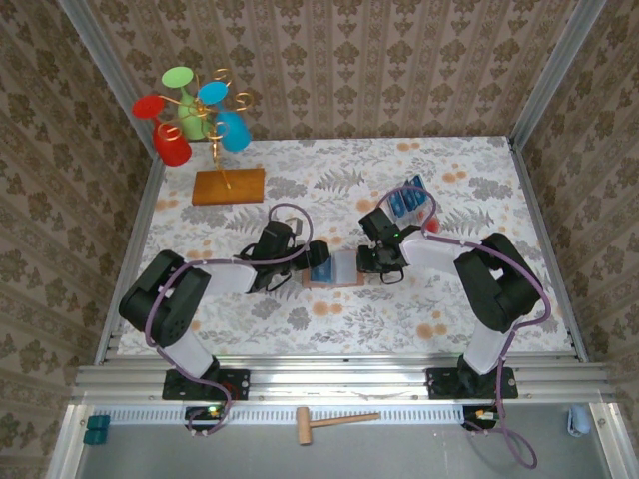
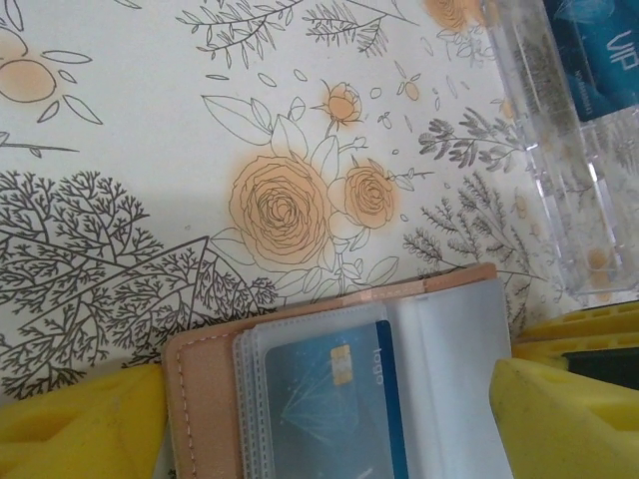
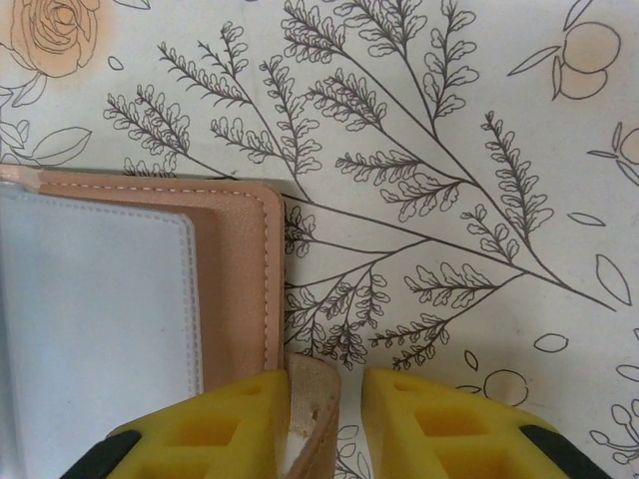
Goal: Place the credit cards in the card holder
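Left fingers (image 2: 329, 419) spread wide beside the open tan leather card holder (image 1: 334, 269); right fingers (image 3: 351, 424) close around its leather tab at 3 o'clock.

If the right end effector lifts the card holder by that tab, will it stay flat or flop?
Probably flop: the card holder lies open like a book, and its clear sleeves look thin and limp. The stitched cover seems only slightly stiff. The right end effector is closing around just the tab at one edge, so the far half would likely sag.

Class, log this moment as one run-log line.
left gripper: open over card holder | right gripper: closing around holder's tab | credit card: in sleeve
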Tool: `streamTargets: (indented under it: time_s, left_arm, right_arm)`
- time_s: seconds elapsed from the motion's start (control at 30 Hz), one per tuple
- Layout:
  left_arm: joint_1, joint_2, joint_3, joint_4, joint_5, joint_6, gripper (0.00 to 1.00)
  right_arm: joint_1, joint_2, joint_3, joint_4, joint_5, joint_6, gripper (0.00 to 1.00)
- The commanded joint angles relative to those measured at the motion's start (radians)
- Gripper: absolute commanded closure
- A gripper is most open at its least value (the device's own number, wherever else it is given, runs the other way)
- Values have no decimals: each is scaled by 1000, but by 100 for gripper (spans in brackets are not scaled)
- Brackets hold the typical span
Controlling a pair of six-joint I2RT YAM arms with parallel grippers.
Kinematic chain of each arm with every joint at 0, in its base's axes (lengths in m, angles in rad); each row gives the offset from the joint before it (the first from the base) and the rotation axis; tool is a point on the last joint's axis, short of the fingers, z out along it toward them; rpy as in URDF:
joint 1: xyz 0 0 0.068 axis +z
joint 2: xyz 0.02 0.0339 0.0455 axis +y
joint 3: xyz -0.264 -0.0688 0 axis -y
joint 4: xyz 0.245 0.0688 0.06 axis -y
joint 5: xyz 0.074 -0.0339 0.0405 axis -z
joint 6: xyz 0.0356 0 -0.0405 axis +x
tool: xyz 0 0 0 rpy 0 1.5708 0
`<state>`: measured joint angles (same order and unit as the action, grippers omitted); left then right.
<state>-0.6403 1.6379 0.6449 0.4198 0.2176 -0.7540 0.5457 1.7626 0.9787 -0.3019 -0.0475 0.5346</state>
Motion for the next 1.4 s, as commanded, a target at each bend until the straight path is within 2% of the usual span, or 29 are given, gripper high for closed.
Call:
streamTargets:
  time_s: [0.0, 0.47, 0.67, 0.73, 1.07, 1.37]
  left_arm:
    - [-21, -50, -19, 119, 74, -60, 16]
    - [-109, -25, 40, 272, 69, -149, 17]
    - [-143, 28, 73, 310, 65, -175, 18]
    - [-156, 44, 84, 319, 65, -181, 18]
    - [-206, 133, 90, 382, 24, -215, 20]
    - [-271, 176, 78, 286, -104, -204, 21]
  right_arm:
    - [14, 61, -34, 50, -39, 8, 75]
    - [2, 32, -28, 35, -41, 6, 74]
    - [-49, -96, -49, 9, -43, 15, 57]
    - [-72, -144, -52, -15, -42, 17, 54]
    - [-168, -317, -96, -130, 22, 80, 54]
    - [-183, -364, -104, -154, 33, 79, 56]
